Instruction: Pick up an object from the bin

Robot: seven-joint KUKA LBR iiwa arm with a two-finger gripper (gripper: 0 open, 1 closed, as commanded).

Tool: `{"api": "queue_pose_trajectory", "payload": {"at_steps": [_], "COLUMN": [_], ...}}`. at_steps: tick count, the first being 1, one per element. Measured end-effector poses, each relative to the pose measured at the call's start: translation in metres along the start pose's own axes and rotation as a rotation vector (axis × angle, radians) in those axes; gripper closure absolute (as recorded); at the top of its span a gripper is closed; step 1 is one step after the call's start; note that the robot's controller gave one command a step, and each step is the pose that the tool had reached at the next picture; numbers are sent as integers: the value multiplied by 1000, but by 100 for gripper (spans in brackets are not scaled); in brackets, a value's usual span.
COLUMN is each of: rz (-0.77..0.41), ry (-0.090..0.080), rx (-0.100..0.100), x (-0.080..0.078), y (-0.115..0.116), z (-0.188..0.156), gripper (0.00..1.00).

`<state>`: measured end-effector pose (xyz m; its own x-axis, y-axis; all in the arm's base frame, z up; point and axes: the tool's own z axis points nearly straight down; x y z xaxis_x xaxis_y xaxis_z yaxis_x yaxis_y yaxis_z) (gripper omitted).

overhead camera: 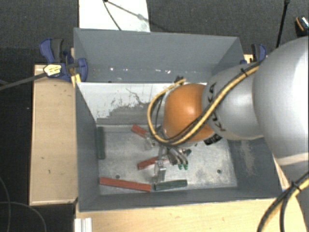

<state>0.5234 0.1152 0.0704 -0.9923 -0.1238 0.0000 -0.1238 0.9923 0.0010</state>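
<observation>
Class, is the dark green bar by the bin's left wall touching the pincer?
No, the dark green bar lies along the left wall, well apart from the pincer.

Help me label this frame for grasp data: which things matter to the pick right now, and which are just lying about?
In play: gripper, low over mid-bin; short red piece beside it; dark green bar just below it in view. Its target is unclear.
Lying about: long red bar at lower left; small red piece farther up; grey-green bar by the left wall.
</observation>
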Motion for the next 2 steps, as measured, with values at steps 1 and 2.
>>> {"api": "queue_pose_trajectory", "payload": {"at_steps": [1,2], "rz": [9,14], "ry": [3,3], "rx": [2,0], "x": [9,9], "y": [-22,-21], "z": [0,0], "gripper": [0,100]}}
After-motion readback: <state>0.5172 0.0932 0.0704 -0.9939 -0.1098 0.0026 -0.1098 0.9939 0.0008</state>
